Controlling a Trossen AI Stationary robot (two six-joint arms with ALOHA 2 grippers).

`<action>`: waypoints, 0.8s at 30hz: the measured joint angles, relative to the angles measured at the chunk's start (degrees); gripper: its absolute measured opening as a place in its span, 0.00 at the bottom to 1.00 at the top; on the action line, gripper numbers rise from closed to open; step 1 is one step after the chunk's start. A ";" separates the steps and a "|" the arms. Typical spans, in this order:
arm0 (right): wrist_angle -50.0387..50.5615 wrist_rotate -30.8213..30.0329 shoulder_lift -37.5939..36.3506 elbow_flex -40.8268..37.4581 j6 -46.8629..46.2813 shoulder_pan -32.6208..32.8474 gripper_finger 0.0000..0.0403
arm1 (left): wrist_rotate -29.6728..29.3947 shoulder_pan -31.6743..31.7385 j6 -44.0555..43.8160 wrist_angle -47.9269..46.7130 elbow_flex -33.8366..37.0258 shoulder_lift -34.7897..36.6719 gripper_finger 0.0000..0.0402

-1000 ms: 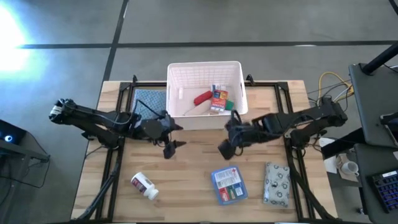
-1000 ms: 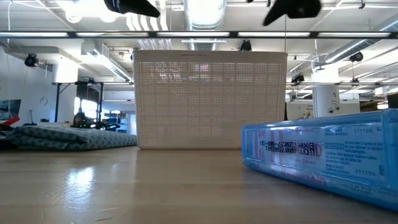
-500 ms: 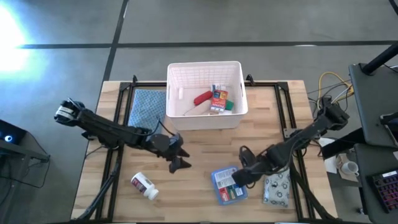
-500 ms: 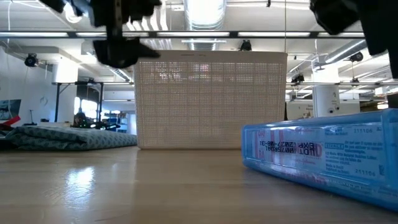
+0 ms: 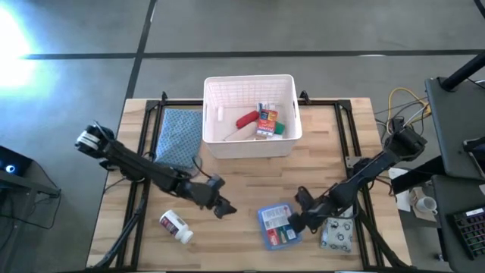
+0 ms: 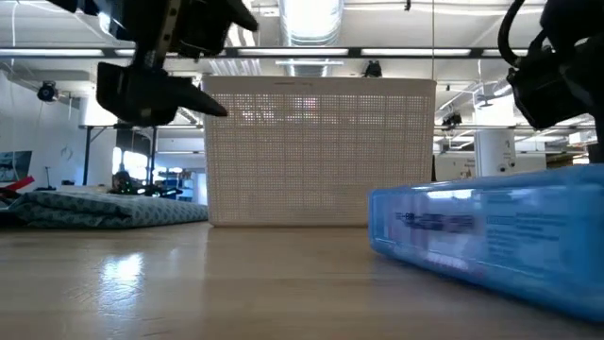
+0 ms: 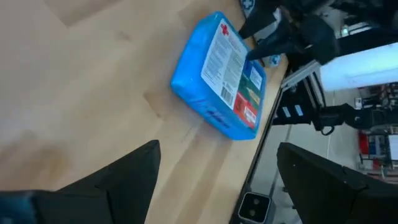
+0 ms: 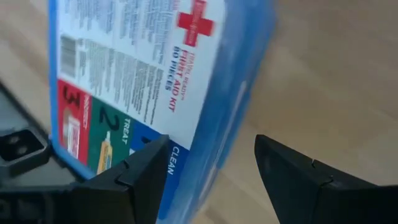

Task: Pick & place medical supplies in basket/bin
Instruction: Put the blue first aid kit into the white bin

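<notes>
The flat blue pack point(image 5: 274, 227) lies on the table near its front edge; it also shows in the low view point(image 6: 481, 236). My right gripper point(image 5: 295, 214) is open and low at the pack's right side. In the right wrist view point(image 8: 211, 174) one finger is over the pack's label point(image 8: 155, 74) and the other over bare wood. My left gripper point(image 5: 222, 197) is open and empty above the table, left of the pack point(image 7: 217, 78). The white pill bottle point(image 5: 176, 226) lies on its side at the front left. The patterned pouch point(image 5: 339, 232) lies flat right of the pack. My right gripper's open fingers point(image 8: 134, 177) stand astride the blue pack's right long edge point(image 8: 239, 106), pointing steeply down from the table's right side. I cannot tell whether they touch it. The pack lies flat on the table.
The white basket point(image 5: 216, 95) stands at the far middle with a red tube point(image 5: 246, 119) and small coloured boxes point(image 5: 267, 121) in it. The blue cloth point(image 5: 180, 133) lies left of the basket. Bare wood lies between the basket and the pack.
My left gripper has gone from the basket's front toward the table's near edge and down, staying open. My right gripper has gone from the table's middle toward the near edge and down to the blue pack's right side.
</notes>
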State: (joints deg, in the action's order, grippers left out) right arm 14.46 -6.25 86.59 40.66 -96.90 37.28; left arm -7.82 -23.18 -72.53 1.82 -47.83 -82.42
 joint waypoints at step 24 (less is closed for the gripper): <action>-17.69 -3.15 2.29 -6.41 4.18 -0.02 0.56 | 12.20 -0.39 -4.84 -0.43 -26.53 -35.92 0.75</action>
State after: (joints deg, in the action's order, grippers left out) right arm -3.23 -9.39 88.88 34.25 -92.73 37.26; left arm 4.38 -23.57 -77.36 1.39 -74.36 -118.34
